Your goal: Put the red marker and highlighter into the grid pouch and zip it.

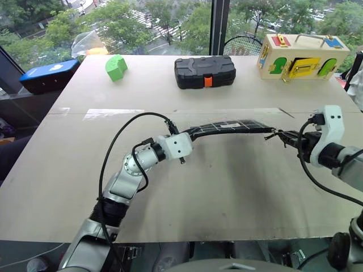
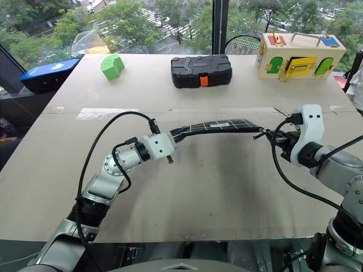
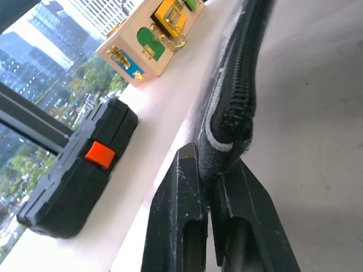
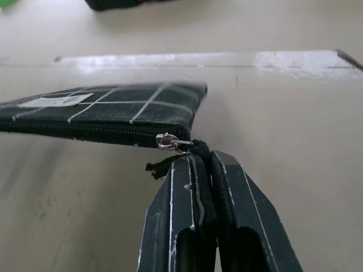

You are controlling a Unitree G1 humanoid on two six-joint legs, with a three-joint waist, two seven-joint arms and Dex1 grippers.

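You have the grid pouch (image 1: 227, 127) stretched in the air between both arms, lifted clear of the counter (image 1: 227, 192) and sagging slightly along its length. Your left gripper (image 3: 211, 187) has its jaws closed on one end of the pouch, pinching the fabric corner right beside the zipper teeth. Your right gripper (image 4: 205, 164) has its jaws closed on the black zipper pull cord (image 4: 198, 149) at the opposite end, with the small metal slider (image 4: 166, 141) sitting at that end of the zipper line just ahead of the fingertips. In the right wrist view the teeth along the visible stretch of the pouch's edge look joined, and the white label (image 4: 48, 101) shows on its upper face.

The red marker and the highlighter cannot be made out; whether they are inside the pouch you cannot tell from here.

Farther back on the counter, well apart from the pouch, you have a black hard case with an orange latch (image 1: 205, 72) near the middle, a green block (image 1: 115, 67) off to your left of it, and a wooden latch box (image 1: 299, 56) with coloured doors at the far right. A blue box (image 1: 50, 73) sits just off the counter's far left corner.
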